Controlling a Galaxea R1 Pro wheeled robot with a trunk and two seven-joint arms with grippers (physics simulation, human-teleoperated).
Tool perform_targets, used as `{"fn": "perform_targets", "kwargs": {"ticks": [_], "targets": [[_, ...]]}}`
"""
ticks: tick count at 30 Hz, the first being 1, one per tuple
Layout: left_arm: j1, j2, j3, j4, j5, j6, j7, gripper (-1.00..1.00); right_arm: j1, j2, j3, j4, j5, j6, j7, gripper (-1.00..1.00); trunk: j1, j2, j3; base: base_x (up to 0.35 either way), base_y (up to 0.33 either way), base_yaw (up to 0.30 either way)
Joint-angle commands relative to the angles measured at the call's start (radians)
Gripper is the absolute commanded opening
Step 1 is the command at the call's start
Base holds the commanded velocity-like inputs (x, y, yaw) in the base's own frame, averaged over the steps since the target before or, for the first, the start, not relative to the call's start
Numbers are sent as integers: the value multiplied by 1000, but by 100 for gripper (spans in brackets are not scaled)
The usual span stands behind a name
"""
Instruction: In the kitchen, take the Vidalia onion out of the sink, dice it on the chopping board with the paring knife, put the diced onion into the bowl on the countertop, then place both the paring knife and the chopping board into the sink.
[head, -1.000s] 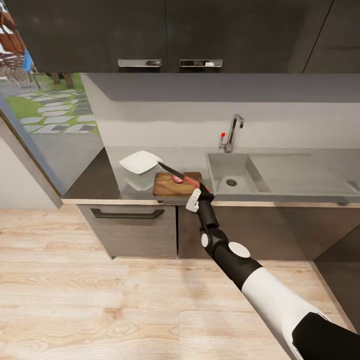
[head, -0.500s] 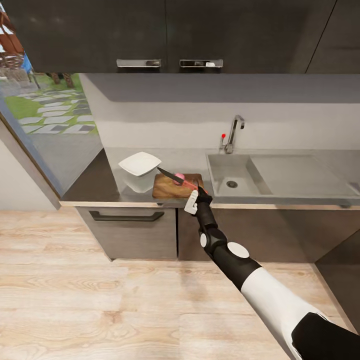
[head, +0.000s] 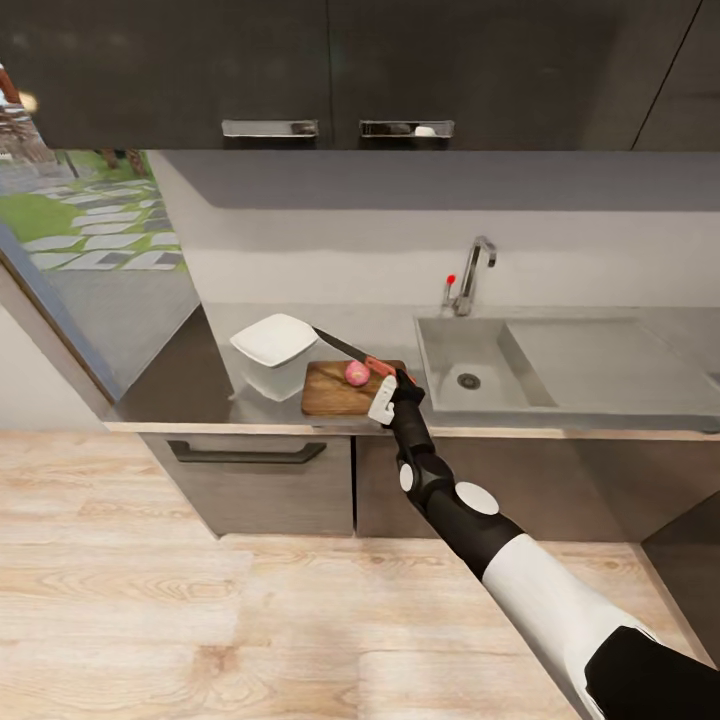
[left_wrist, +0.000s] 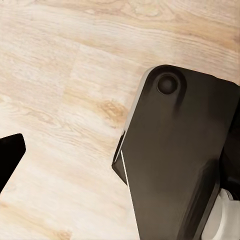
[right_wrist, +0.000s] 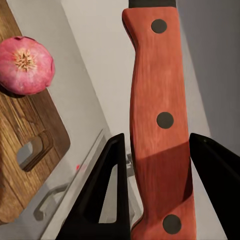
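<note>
Right now the right gripper has the paring knife by its red handle, jaws closed down to the handle's width, one finger on each side. The blade hangs over the chopping board at the countertop's front edge, beside the sink. The Vidalia onion, whole, sits near the board's slotted end. I'd line the edge up above the onion's middle and press straight down so it doesn't roll. The left gripper points at the floor; it's open.
</note>
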Motion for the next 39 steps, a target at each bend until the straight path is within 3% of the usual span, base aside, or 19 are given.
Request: {"fn": "perform_targets", "kwargs": {"ticks": [1, 26, 30, 39], "targets": [[1, 1, -8, -2, 2, -1, 10, 100, -1, -1, 3, 1, 9, 10, -3, -100, 1, -2, -2, 11, 0, 0], [1, 1, -8, -2, 2, -1, 10, 100, -1, -10, 3, 19, 6, 11, -2, -100, 1, -2, -2, 76, -68, 0], [1, 1, -8, -2, 2, -1, 10, 100, -1, -8, 3, 26, 6, 12, 45, -100, 1, -2, -2, 25, -19, 0], [1, 1, -8, -2, 2, -1, 10, 100, -1, -4, 4, 29, 5, 12, 65, -100, 1, -2, -2, 3, -2, 0]]}}
